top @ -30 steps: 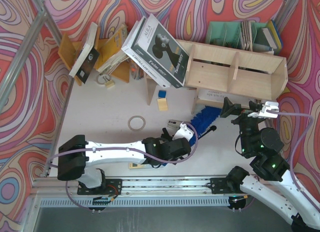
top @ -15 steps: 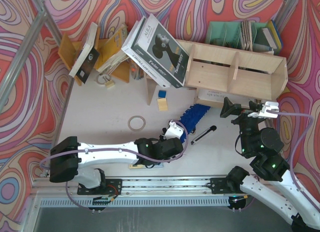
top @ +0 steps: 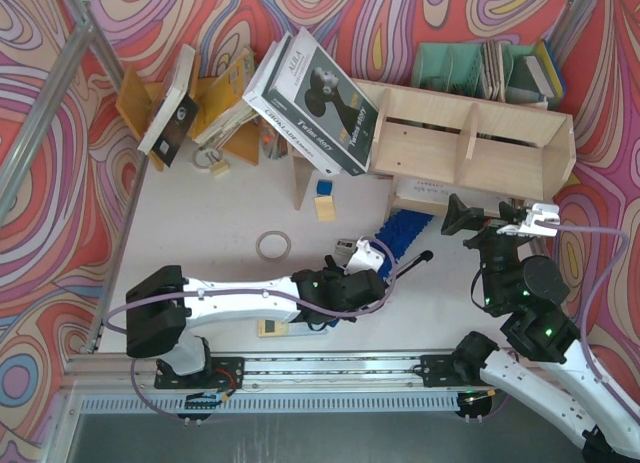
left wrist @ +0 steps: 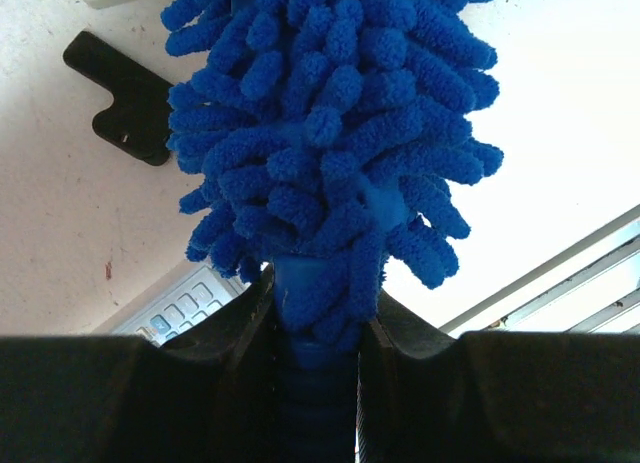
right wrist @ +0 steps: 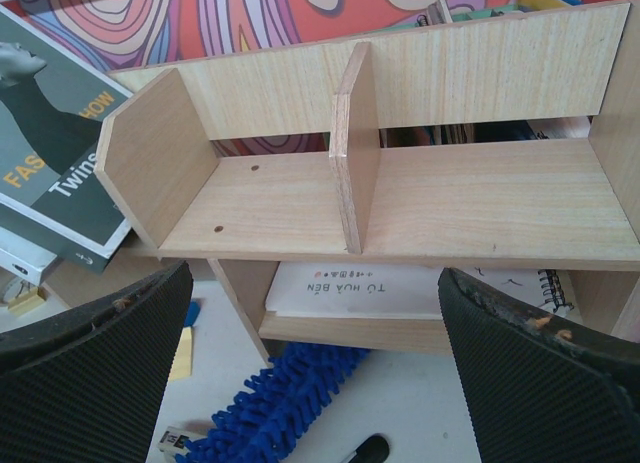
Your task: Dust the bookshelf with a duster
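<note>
The bookshelf point(top: 470, 148) is pale plywood and stands at the back right; the right wrist view shows its open compartments point(right wrist: 400, 183). My left gripper point(top: 368, 263) is shut on the handle of the blue fluffy duster point(top: 405, 229). The duster's head lies low over the table, pointing at the shelf's lower left foot. In the left wrist view the handle point(left wrist: 318, 323) sits between the jaws and the fluff point(left wrist: 330, 133) fills the frame. My right gripper point(top: 497, 219) is open and empty in front of the shelf point(right wrist: 315, 363); the duster point(right wrist: 280, 408) lies below it.
A black pen point(top: 408, 266) lies right of the duster. A tape ring point(top: 273, 246), a calculator point(top: 275, 328) and small blocks point(top: 325, 205) lie on the table. Large books point(top: 315, 93) lean on the shelf's left end. An orange rack point(top: 225, 103) and a green organiser point(top: 470, 68) stand behind.
My left gripper moved the duster a little left, then right again near the shelf's foot. The right arm has not moved.
</note>
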`<act>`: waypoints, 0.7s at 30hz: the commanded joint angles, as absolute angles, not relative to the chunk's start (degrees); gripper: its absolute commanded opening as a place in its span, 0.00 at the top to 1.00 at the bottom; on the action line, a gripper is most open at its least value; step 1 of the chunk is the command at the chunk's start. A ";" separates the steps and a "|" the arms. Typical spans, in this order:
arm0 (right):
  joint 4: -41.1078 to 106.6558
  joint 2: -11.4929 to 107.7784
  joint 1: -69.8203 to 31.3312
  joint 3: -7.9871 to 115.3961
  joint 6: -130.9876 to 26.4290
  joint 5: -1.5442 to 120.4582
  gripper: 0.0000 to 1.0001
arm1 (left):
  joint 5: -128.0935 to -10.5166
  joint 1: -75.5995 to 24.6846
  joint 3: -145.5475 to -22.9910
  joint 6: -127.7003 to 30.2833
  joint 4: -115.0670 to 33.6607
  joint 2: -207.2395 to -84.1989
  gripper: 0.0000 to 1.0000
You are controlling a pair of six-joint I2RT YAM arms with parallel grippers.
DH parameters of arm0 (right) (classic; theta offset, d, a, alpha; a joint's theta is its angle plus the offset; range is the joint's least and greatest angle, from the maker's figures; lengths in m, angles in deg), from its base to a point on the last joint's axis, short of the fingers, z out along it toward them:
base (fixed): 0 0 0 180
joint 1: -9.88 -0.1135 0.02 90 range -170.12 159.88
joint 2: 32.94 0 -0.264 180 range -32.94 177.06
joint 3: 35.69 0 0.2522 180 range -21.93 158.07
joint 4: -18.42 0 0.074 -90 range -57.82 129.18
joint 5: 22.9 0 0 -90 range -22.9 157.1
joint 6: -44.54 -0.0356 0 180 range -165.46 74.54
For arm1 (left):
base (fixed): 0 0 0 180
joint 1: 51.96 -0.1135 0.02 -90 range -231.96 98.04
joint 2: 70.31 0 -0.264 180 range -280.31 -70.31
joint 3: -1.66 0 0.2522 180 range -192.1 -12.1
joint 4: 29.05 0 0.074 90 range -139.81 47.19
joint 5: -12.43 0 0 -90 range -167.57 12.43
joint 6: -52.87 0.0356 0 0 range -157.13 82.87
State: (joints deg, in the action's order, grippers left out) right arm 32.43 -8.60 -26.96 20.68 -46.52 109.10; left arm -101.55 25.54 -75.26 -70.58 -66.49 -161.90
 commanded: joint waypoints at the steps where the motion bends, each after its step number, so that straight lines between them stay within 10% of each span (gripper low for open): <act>1: 31.15 -9.38 -27.03 20.22 -45.60 110.12 0.01 | -101.63 23.77 -76.14 -73.93 -67.00 -162.80 1.00; 21: 31.21 -9.52 -27.03 20.17 -45.74 110.02 0.01 | -110.32 23.10 -73.41 -75.67 -69.06 -154.77 1.00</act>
State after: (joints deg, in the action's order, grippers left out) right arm 32.45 -8.93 -26.96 20.46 -46.50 109.10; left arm -101.47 24.31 -74.38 -73.42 -69.46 -159.09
